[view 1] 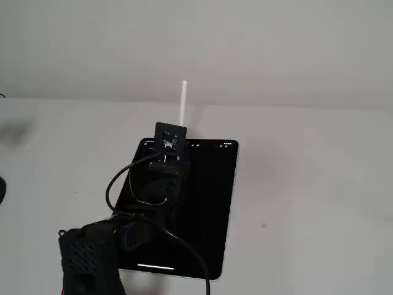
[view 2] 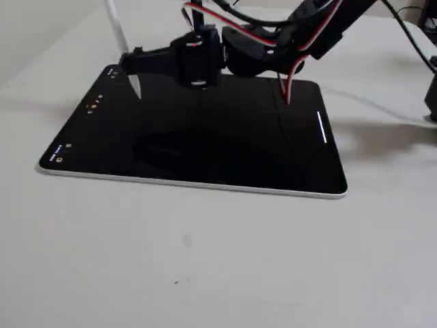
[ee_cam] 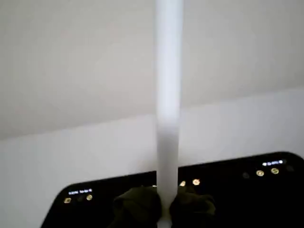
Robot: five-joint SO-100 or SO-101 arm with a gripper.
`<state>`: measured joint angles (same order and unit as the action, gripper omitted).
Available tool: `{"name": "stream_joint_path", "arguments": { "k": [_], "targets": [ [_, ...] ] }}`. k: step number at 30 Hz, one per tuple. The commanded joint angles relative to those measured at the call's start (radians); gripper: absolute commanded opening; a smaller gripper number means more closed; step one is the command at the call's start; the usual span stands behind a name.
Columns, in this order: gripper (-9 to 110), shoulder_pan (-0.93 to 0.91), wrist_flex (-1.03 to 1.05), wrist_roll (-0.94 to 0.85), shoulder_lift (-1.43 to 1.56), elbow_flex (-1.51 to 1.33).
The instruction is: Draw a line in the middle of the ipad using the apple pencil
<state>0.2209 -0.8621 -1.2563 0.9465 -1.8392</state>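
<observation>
- The apple pencil [view 2: 117,31] is pinched in the gripper [view 2: 131,65], whose two dark fingers [ee_cam: 137,206] press on either side of its shaft in the wrist view; it stands nearly upright, its long axis running steeply up and away from the ipad, with the upper end leaning slightly outward past the toolbar edge.
- The pencil's tip [view 2: 134,87] points down at the ipad [view 2: 205,147] and hangs close over the glass near the short side that carries the toolbar icons [view 2: 94,104]; whether it touches the screen cannot be told from these views.
- The relation that matters, as I judge it: the middle of the ipad lies from the tip back toward the arm's base, along the tablet's long axis, so the stroke calls for lowering the tip onto the glass and drawing it toward the centre.
- No drawn stroke shows in the middle of the screen; the only pale mark is the short white bar [view 2: 321,128] near the ipad's opposite short side, which looks like part of the display.
- Around the ipad: the black arm [view 1: 150,184] reaches over the screen with black cables [view 1: 123,178] looping above it, and red and white wires [view 2: 287,68] hang low over the glass. These could shade or brush the screen, but nothing lies on the ipad between tip and centre.
- The pale table [view 2: 205,260] round the ipad is bare.
</observation>
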Motion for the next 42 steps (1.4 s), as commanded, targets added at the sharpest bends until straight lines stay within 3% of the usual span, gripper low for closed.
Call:
{"name": "stream_joint_path", "arguments": {
  "k": [1,42],
  "targets": [
    [0,0.008,-0.048,-0.015,0.009,0.083],
    [0,0.003,-0.178,-0.08,-0.043,-0.02]
  ]
}}
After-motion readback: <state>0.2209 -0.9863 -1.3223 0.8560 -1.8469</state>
